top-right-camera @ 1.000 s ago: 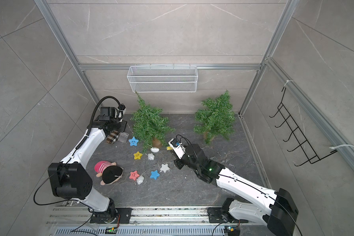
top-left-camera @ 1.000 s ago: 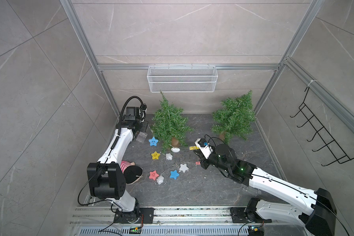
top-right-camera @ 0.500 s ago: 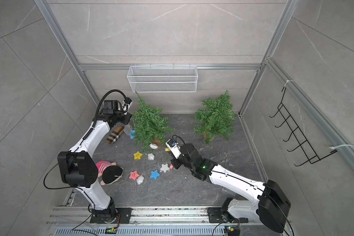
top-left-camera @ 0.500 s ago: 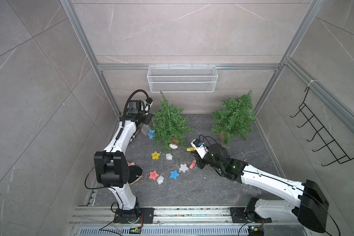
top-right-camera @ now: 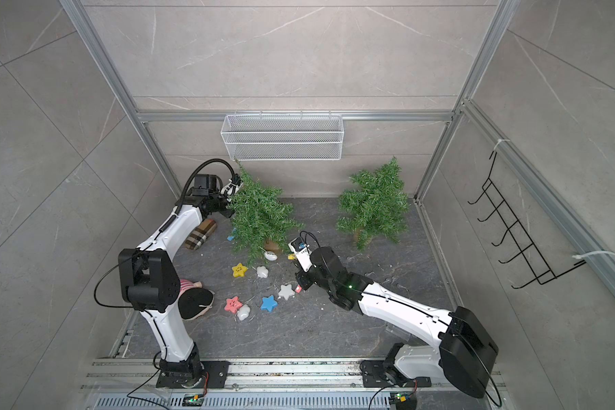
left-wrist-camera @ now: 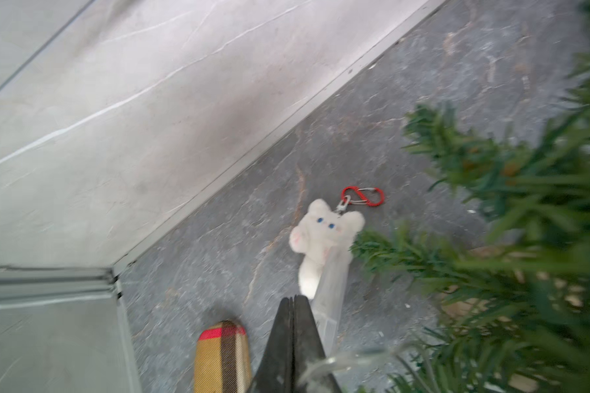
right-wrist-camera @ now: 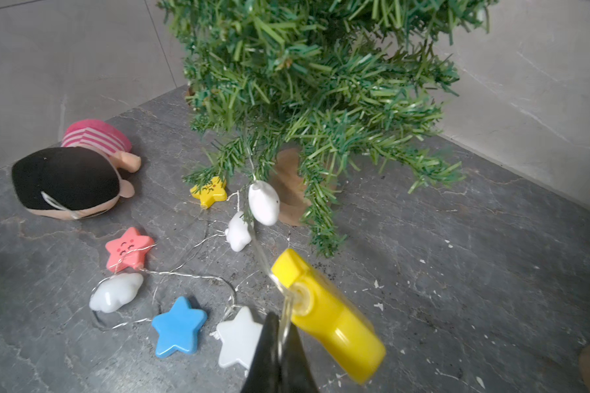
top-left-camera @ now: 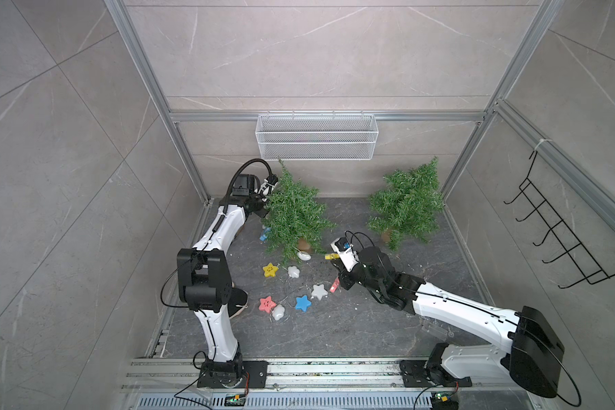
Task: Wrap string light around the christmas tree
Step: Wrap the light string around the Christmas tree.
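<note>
Right gripper point(right-wrist-camera: 280, 328) clenched on string light point(right-wrist-camera: 179, 326) wire, 4 o'clock of christmas tree point(top-left-camera: 293, 213). Most stars on floor, 6 o'clock. Left gripper point(left-wrist-camera: 292, 306) clenched, 9 o'clock; hold unconfirmed. Feed slack gradually; avoid tipping tree.

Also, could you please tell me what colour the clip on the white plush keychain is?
The carabiner clip is red, clearest in the left wrist view.

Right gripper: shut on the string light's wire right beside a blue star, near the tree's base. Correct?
No: the right gripper is beside a yellow light, not the blue star, which lies apart on the floor. The right wrist view shows the jaws shut on the string light wire next to the yellow one, near the tree base.
</note>
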